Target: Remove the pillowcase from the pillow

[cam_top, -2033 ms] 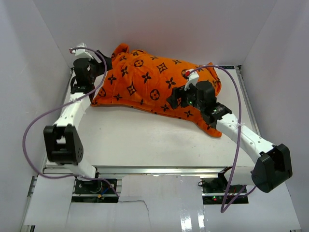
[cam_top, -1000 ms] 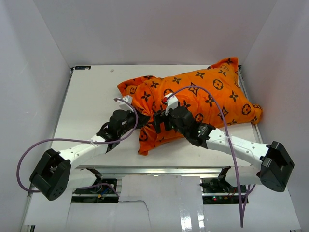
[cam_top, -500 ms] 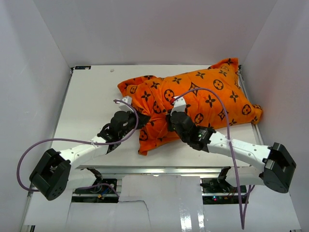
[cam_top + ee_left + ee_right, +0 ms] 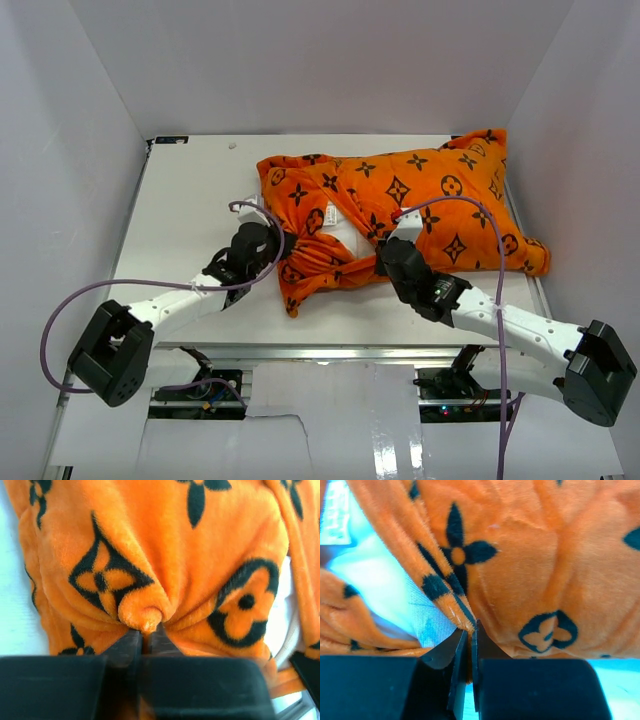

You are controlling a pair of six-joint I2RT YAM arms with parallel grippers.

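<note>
White walls on three sides, a white worktop (image 4: pixel 190 190) below, and the bright orange pillowcase (image 4: pixel 430 190) sprawled across the far right half of it, one corner up near the right wall. Both arms are in at its near-left end. The left gripper (image 4: pixel 147 630) is pinched tight on a puckered nub of orange plush, with no gap to speak of between the fingers. The right gripper (image 4: pixel 469 635) is clamped just as tight on the cover's edge, right where orange meets pale cloth.

And there's the opening! Between the two grippers a patch of white pillow (image 4: pixel 345 230) peeks out, with a small label on it. That's about all that is bared, though. By my reading the job is barely begun: the mouth is parted, the bulk of the pillow sits inside the cover, and the whole peel-off is left to do.

Hard to call: whether the right fingers have nipped some white cloth along with the orange. From above, both sets of fingertips hide under the wrists, and how deep the pillow sits can't be seen.
</note>
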